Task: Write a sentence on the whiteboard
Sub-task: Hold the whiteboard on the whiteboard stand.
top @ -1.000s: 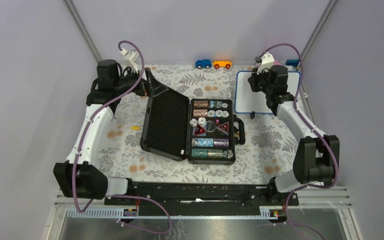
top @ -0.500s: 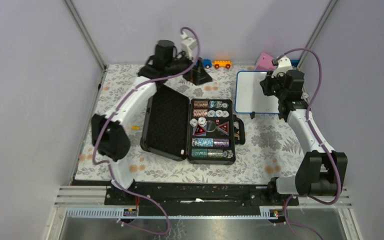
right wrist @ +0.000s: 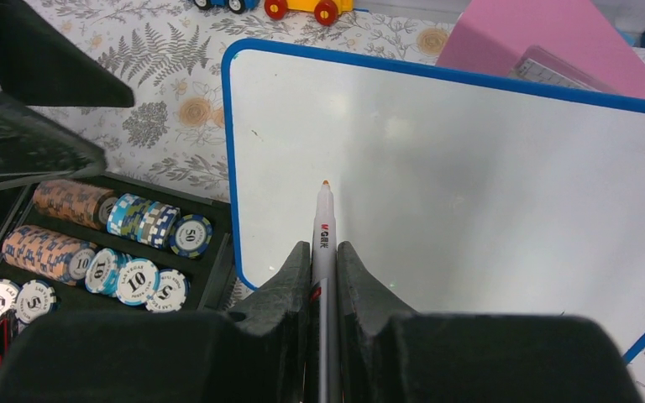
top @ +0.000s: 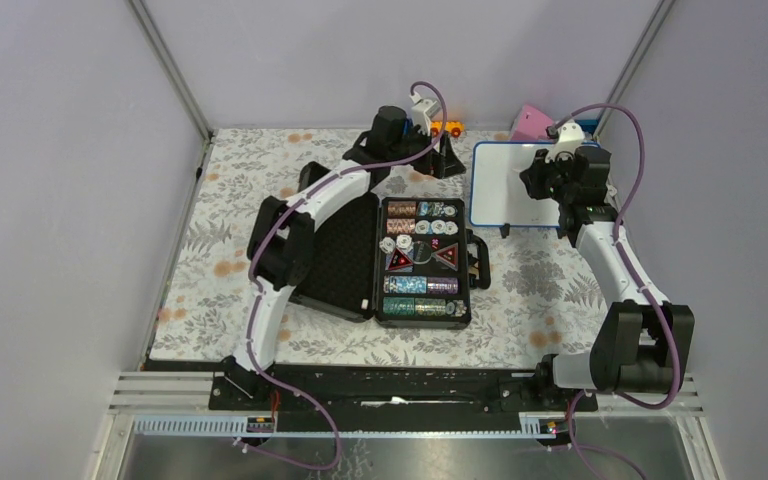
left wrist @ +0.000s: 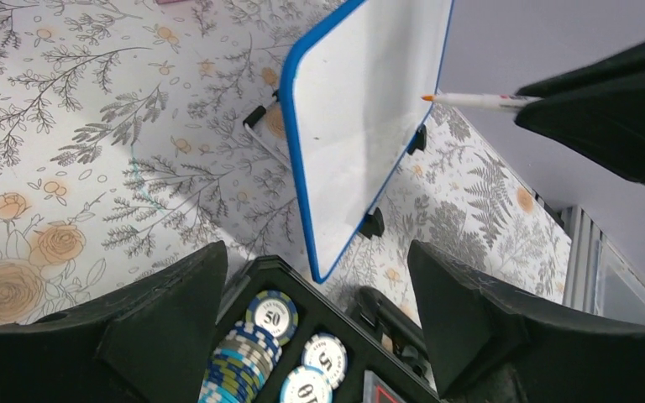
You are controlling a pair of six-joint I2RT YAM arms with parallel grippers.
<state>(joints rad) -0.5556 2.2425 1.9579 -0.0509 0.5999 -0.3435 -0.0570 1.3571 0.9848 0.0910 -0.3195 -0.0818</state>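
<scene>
The right gripper [right wrist: 323, 252] is pinched narrow around one marker [right wrist: 323, 220], its orange tip aimed at the whiteboard [right wrist: 487, 168]; whether the tip touches, I can't tell. That single blue-framed board sits at the far right of the table [top: 230, 200], tilted on two black feet [left wrist: 372, 223], just beside the open case [top: 332, 250] of poker chips [right wrist: 138, 277]. The left gripper [left wrist: 315, 256] hangs wide and empty over the case's far end, facing the board. Behind the board are two toy cars [right wrist: 302, 7] and one pink wedge [right wrist: 546, 38].
</scene>
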